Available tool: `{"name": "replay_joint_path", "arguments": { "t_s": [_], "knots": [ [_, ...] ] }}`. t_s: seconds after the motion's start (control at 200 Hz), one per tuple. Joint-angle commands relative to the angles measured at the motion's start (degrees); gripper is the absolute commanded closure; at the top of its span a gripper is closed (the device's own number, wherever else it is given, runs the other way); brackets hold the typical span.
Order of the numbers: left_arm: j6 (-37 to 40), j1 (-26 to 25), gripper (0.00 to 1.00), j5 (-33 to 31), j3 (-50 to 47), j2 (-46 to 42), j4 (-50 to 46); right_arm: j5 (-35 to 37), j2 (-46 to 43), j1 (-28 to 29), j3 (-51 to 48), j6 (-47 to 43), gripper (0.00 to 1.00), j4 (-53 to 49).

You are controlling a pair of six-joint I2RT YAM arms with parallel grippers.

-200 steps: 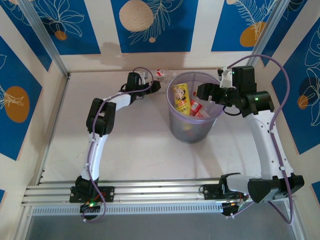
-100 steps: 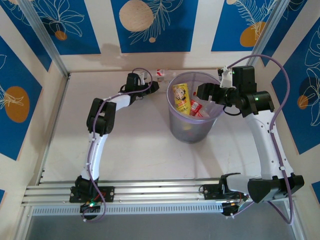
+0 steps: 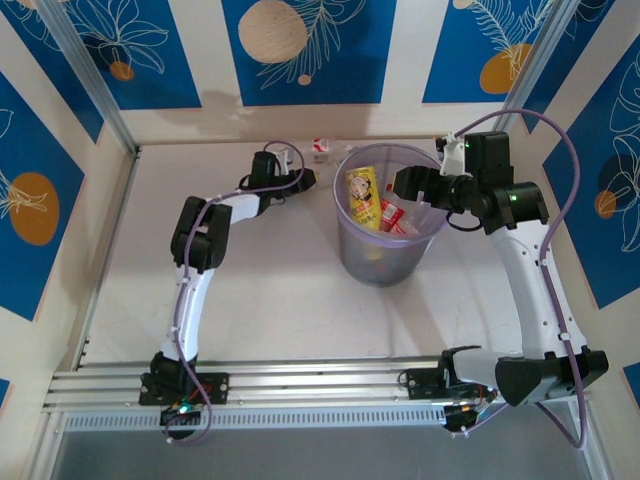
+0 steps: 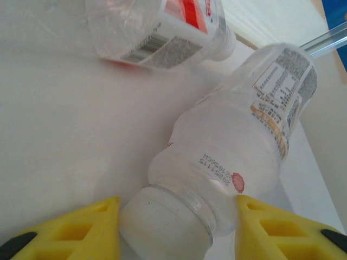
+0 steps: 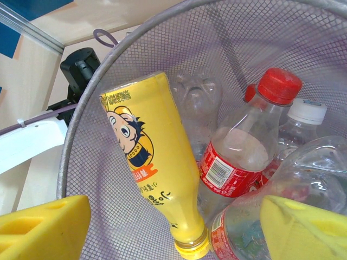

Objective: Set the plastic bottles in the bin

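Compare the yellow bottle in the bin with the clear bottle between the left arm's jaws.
The yellow bottle is opaque with a cartoon face; the clear bottle is see-through. The yellow bottle leans cap-down in the bin; the clear bottle lies on the table. Both are plastic.

Bright, even light; only soft, faint shadows on the tabletop. The left wrist view is washed pale, the clear bottle slightly blurred up close.
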Motion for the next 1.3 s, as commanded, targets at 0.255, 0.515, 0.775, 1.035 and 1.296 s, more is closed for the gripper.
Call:
{"name": "replay_joint_path", "arguments": {
  "t_s": [0.255,0.515,0.775,1.035,1.296],
  "knots": [
    [1.22,0.13,0.57,-0.2,-14.63,-11.6,3.15,0.08,-2.16,-0.26,0.25,-0.52,0.19,-0.8],
    [2.38,0.94,0.62,-1.75,-28.2,-22.24,6.88,-0.31,-2.28,0.07,0.34,-0.52,0.19,-0.8],
    [5.53,1.73,0.62,-2.76,-38.4,-32.31,4.87,-0.21,-2.28,0.42,0.53,-0.72,0.19,-0.71],
    [1.19,5.67,0.62,-1.73,-46.02,-40.55,4.81,-0.16,-1.27,1.98,1.35,-0.96,0.19,-0.13],
    [16.53,5.44,0.28,-0.99,-45.74,-47.45,-8.09,0.38,0.35,2.91,2.3,-1.67,0.19,0.17]
  ]
}}
